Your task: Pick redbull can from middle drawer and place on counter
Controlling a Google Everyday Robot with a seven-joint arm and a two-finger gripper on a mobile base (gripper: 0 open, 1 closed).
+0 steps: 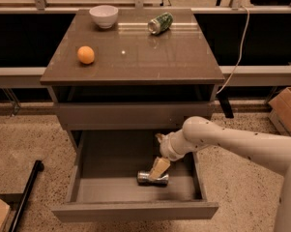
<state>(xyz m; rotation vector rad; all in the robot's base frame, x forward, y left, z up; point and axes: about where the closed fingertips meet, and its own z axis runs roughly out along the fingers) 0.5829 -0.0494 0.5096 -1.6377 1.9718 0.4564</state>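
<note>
The redbull can (pixel 151 178) lies on its side on the floor of the open middle drawer (pixel 135 210), right of centre. My gripper (pixel 159 167) reaches down into the drawer from the right on a white arm, and its tan tip sits right above the can, at or very near its top. The counter (pixel 135 52) is the glossy brown top of the cabinet above.
On the counter are an orange (pixel 86 55) at the left, a white bowl (pixel 104 16) at the back and a green-patterned can (pixel 160 23) lying at the back right. A closed shallower drawer front (pixel 133 116) sits above the open one. A cardboard box (pixel 287 109) stands at the right.
</note>
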